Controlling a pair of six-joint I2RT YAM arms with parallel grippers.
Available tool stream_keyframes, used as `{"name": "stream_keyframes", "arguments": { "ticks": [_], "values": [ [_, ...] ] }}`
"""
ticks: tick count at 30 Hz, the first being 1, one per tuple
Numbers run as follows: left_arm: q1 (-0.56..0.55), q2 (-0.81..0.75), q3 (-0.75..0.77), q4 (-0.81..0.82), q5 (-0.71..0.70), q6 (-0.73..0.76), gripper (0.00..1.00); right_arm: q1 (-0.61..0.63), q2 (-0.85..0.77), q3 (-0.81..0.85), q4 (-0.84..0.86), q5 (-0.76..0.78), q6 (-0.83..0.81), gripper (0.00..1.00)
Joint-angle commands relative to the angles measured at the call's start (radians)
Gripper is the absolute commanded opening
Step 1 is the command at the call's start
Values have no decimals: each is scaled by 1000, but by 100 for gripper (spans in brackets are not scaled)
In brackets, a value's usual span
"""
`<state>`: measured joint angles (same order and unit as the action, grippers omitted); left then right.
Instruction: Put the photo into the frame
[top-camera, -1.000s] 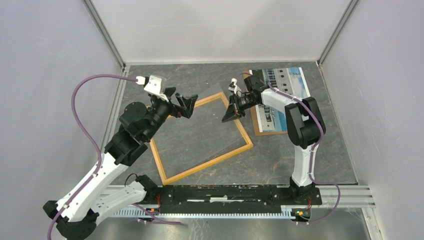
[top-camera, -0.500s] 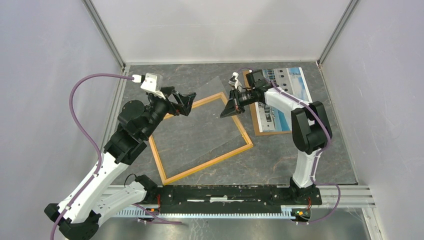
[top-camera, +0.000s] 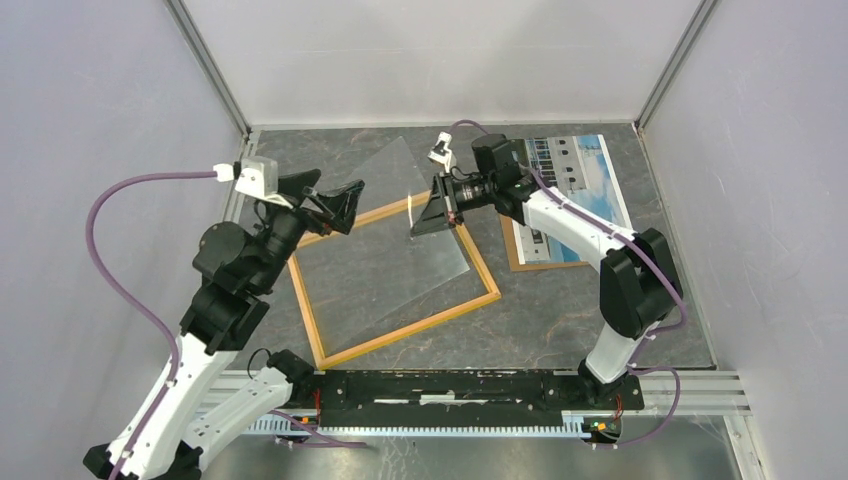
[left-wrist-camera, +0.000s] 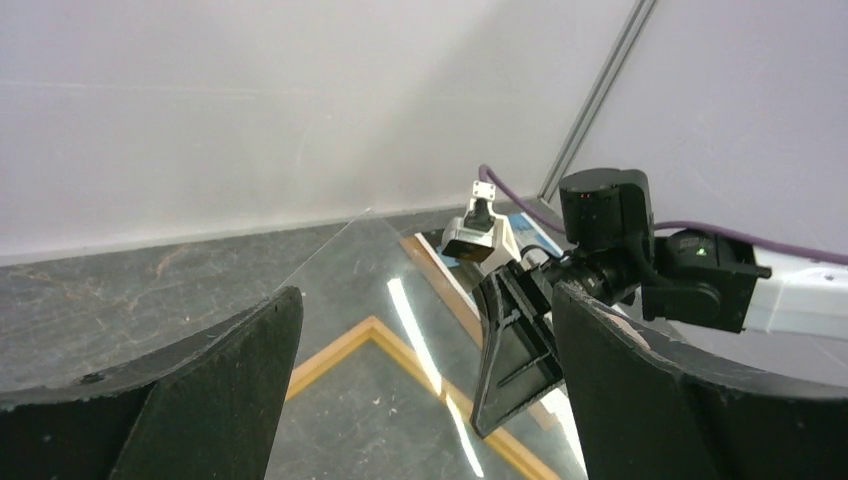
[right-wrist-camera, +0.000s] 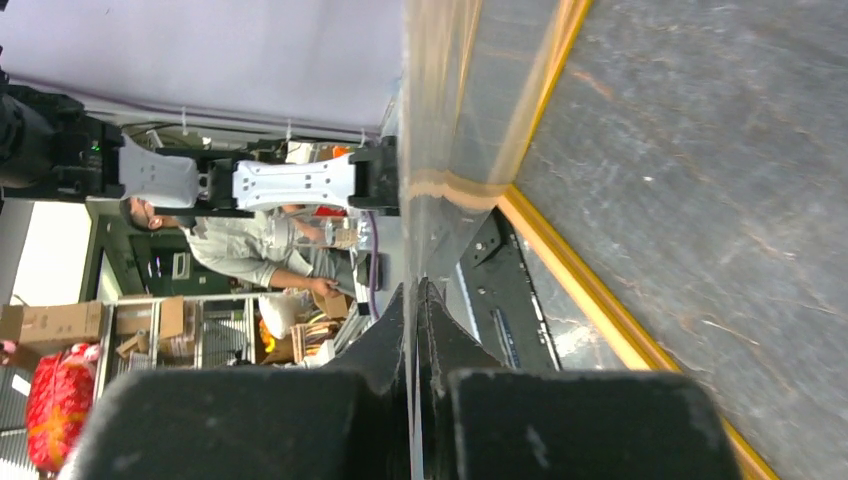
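Observation:
The frame (top-camera: 412, 329), light orange-yellow wood, lies flat at the table's middle. The photo (top-camera: 580, 170), a pale building under blue sky, lies at the back right on the brown backing board (top-camera: 545, 265). My right gripper (top-camera: 425, 218) is shut on the edge of the clear sheet (top-camera: 400, 240) and holds it tilted above the frame's far corner. The right wrist view shows the sheet edge-on between my shut right gripper (right-wrist-camera: 415, 300), with the frame rail (right-wrist-camera: 600, 320) beyond. My left gripper (top-camera: 335, 208) is open and empty, above the frame's left back rail. In the left wrist view it (left-wrist-camera: 420, 390) faces the sheet (left-wrist-camera: 350, 260).
Grey walls and metal posts close in the table on three sides. The arm bases and a black rail (top-camera: 450, 385) run along the near edge. The right forearm crosses above the backing board.
My right gripper has moved left and lifted the clear sheet higher over the frame. My left arm has drawn back to the left, gripper still open.

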<state>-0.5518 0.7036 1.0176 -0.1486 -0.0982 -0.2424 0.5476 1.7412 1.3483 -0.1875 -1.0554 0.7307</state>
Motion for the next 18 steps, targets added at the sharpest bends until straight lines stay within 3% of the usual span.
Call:
{"name": "stream_keyframes", "arguments": {
  "ticks": [1, 18],
  "values": [
    [8, -21, 21, 37, 6, -28, 100, 52, -57, 46, 103, -24, 91, 0],
    [37, -11, 16, 40, 29, -40, 100, 61, -36, 131, 164, -41, 167, 0]
  ]
}}
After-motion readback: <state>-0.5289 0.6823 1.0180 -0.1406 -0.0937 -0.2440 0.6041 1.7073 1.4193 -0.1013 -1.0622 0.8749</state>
